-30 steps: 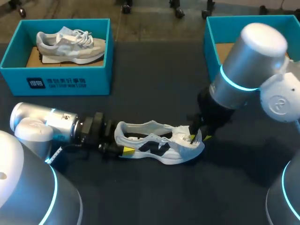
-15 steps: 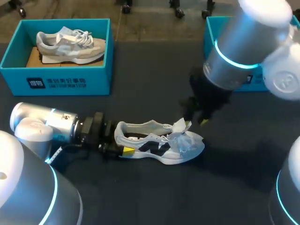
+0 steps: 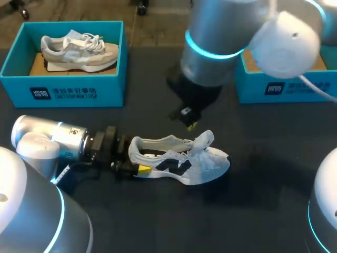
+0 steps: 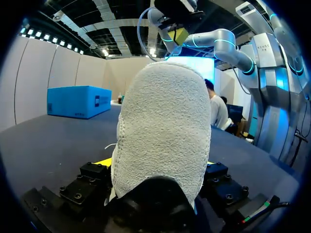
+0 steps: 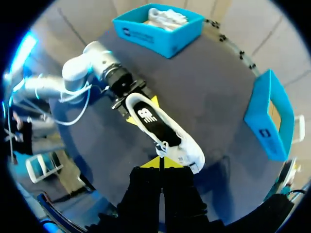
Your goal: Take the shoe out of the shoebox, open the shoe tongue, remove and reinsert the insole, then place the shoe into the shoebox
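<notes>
A white shoe with black side marks lies on its sole on the dark table, toe to the right. Its tongue stands up and the black insole shows inside. My left gripper holds the heel with its jaws wide apart, one yellow-tipped finger on each side; in the left wrist view the fleecy heel fills the space between the fingers. My right gripper hangs above the shoe's middle, shut and empty, its tips pressed together over the laces.
At the back right stands a blue shoebox, partly hidden by my right arm. Another blue shoebox at the back left holds a grey shoe. Bare table lies in front of and to the right of the white shoe.
My right gripper has let go at the tongue near the toe, risen and moved left and back, and has shut. The tongue now stands up. My left arm has stayed put.
</notes>
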Action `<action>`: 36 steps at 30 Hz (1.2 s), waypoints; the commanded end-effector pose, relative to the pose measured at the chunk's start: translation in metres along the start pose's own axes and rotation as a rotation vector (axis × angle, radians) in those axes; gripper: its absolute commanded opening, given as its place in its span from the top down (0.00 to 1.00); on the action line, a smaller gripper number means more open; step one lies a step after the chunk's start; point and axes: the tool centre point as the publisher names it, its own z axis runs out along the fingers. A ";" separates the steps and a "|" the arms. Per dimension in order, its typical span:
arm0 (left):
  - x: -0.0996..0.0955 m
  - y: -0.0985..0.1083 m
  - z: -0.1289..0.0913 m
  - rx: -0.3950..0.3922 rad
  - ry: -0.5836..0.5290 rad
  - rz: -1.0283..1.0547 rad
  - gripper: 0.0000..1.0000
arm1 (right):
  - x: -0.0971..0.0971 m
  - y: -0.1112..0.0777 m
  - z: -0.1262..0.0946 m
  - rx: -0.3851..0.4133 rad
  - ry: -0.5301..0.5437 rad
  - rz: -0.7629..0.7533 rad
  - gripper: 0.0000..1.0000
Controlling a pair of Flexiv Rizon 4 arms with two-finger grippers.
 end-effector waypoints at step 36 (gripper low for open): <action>-0.003 0.009 0.003 0.002 -0.001 0.000 1.00 | 0.035 0.043 0.077 0.025 -0.008 -0.666 1.00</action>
